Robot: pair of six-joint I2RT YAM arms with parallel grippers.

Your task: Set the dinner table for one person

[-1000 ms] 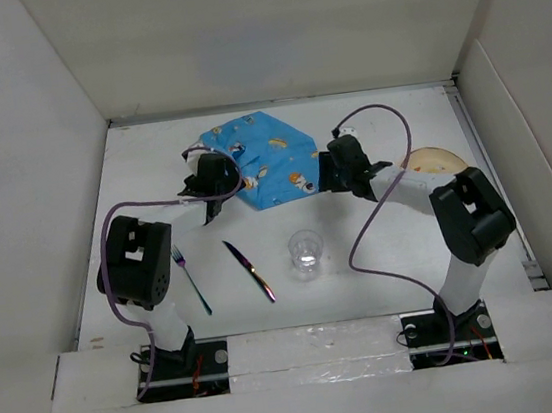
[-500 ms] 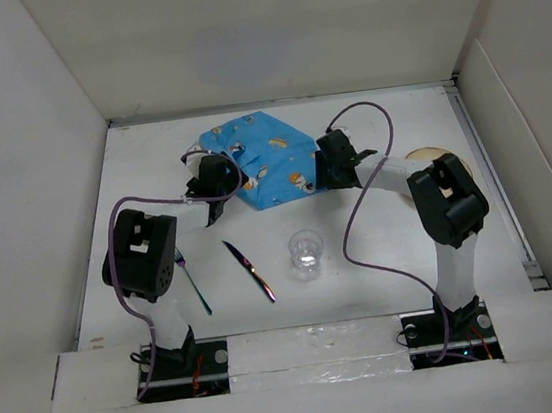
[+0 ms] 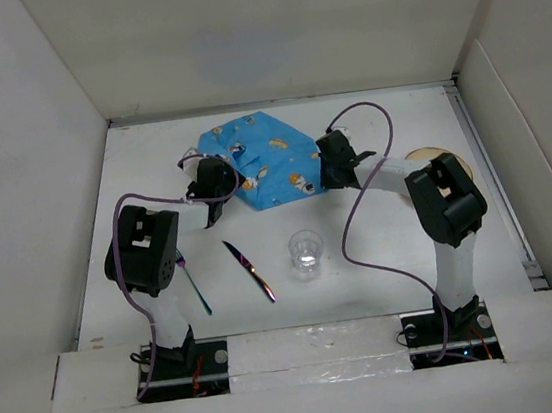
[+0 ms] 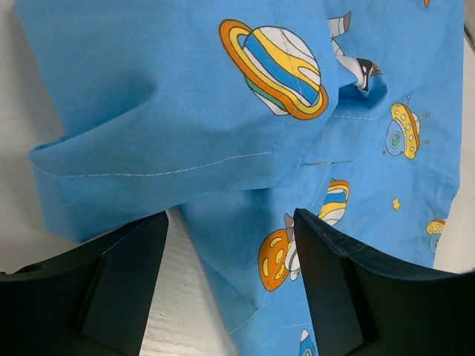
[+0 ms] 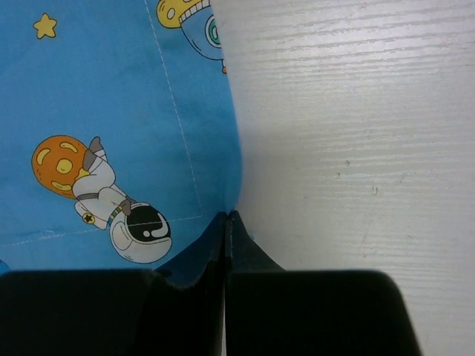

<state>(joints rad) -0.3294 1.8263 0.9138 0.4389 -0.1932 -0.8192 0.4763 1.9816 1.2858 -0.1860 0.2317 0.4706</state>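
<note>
Blue cloth (image 3: 265, 157) at 12 o'clock: right gripper (image 5: 225, 222) clamps its edge, left gripper (image 4: 226, 222) gapes astride a fold (should close next) before spreading.

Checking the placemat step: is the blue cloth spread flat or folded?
Folded. The blue cloth has a hemmed flap doubled over itself in the left wrist view.

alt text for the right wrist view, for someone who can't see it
The right gripper, seen from its own wrist camera, is shut, its black fingertips pinching the edge of a blue cloth printed with an astronaut and a yellow star. The cloth fills the left half of the view; the bare white table fills the right.
</note>
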